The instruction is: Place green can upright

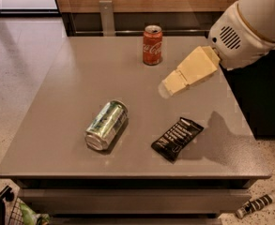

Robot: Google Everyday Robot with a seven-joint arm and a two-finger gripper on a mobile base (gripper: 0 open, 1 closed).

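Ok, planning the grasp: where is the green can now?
In the camera view the green can lies on its side at the table's front left, beside the black snack packet; the gripper hovers farther right, near the red can.

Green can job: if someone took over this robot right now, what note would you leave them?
The gripper hovers over the right half of the table, carrying nothing, well apart from the green can.
The green can lies on its side, front left.
Done: nothing yet.
Left: reach it, grasp it, stand it upright, minding the black wrapper beside it.
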